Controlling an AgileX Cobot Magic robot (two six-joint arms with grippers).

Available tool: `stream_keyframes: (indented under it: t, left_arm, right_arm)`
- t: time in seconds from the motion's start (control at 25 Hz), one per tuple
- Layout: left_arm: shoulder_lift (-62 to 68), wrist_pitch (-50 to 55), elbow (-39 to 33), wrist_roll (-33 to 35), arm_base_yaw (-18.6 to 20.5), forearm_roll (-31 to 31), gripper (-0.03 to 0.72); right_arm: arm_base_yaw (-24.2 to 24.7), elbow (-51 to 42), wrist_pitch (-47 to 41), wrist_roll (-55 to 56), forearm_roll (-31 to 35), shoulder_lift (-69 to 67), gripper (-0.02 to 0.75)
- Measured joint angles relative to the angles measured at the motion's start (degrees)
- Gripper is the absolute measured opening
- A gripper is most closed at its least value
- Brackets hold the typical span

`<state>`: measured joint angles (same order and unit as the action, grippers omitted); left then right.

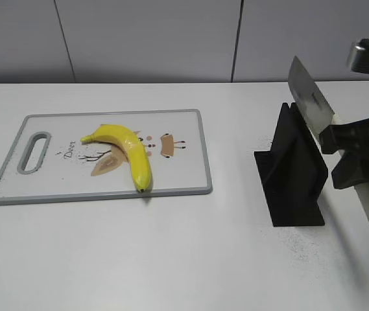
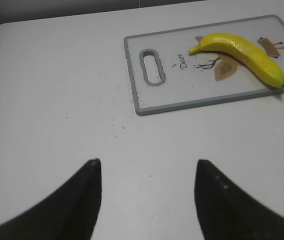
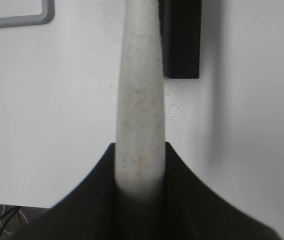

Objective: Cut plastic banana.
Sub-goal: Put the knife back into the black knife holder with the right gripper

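A whole yellow plastic banana [image 1: 127, 148] lies on a white cutting board with a grey rim [image 1: 190, 120], left of centre; both also show in the left wrist view, the banana [image 2: 241, 52] on the board [image 2: 132, 80]. My right gripper [image 1: 356, 159] is shut on the pale handle of a knife [image 3: 139, 100], holding it tilted in the air, its grey blade [image 1: 309, 97] up over the black knife stand [image 1: 294, 172]. My left gripper [image 2: 146, 165] is open and empty above bare table, short of the board's handle end.
The black knife stand [image 3: 181, 37] stands on the white table to the right of the board. A grey wall runs along the back. Dark specks dot the table near the stand and the board.
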<state>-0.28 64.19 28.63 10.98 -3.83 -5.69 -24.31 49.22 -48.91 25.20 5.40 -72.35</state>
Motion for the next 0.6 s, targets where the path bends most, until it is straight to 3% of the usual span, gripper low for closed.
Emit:
stream_keyframes:
  t: [0.6]
  left_arm:
    - [0.00, -1.21, -0.30, -0.81, 0.00, 0.01, 0.551]
  right_arm:
    - [0.00, -0.04, 3.17, 1.63, -2.30, -1.94, 0.188]
